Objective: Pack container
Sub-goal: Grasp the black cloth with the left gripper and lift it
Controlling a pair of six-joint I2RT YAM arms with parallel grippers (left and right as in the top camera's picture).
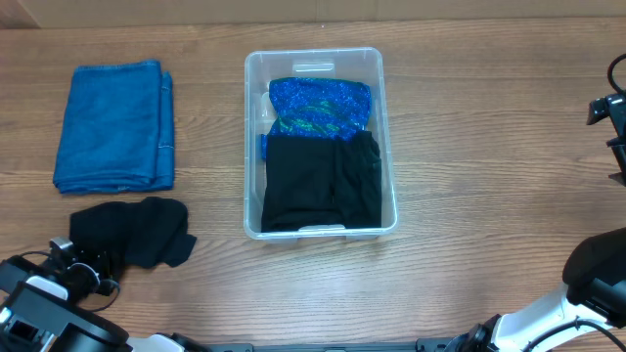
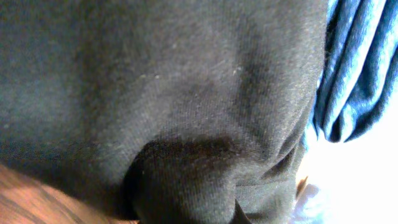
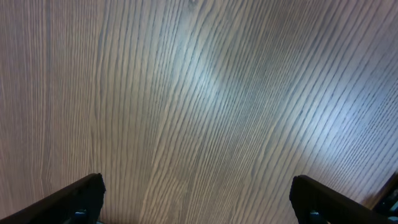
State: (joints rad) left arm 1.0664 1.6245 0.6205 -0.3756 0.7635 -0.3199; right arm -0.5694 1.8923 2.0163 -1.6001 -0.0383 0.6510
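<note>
The clear plastic container (image 1: 252, 147) stands at the table's middle. It holds a folded shiny blue cloth (image 1: 320, 106) at the far end and a folded black cloth (image 1: 321, 182) at the near end. A crumpled black garment (image 1: 132, 233) lies on the table at the front left. My left gripper (image 1: 80, 260) is at its left edge. The black garment (image 2: 161, 106) fills the left wrist view and hides the fingers, bunched where the jaws meet. My right gripper (image 3: 199, 193) is open and empty over bare wood, at the right edge in the overhead view (image 1: 608, 110).
A folded blue towel (image 1: 115, 127) lies at the far left, behind the black garment; its edge shows in the left wrist view (image 2: 357, 68). The table is bare wood (image 3: 199, 93) under the right gripper.
</note>
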